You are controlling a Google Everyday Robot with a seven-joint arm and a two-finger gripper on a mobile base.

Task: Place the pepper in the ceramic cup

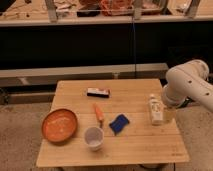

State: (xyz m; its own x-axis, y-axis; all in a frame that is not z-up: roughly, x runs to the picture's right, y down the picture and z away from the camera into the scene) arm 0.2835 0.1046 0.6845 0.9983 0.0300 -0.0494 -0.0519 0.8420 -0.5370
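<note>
The orange-red pepper (98, 114) lies on the wooden table (140, 142), near the middle, its length pointing away from me. The small white ceramic cup (94, 138) stands upright just in front of it, close to the table's front edge. My white arm (187, 82) comes in from the right. The gripper (169, 114) hangs high at the table's right side, right beside a pale bottle, far to the right of the pepper and the cup. It holds nothing that I can see.
A wide orange bowl (59, 125) sits at the front left. A blue sponge (119, 123) lies right of the cup. A pale bottle (156, 110) stands at the right. A dark flat box (98, 92) lies at the back.
</note>
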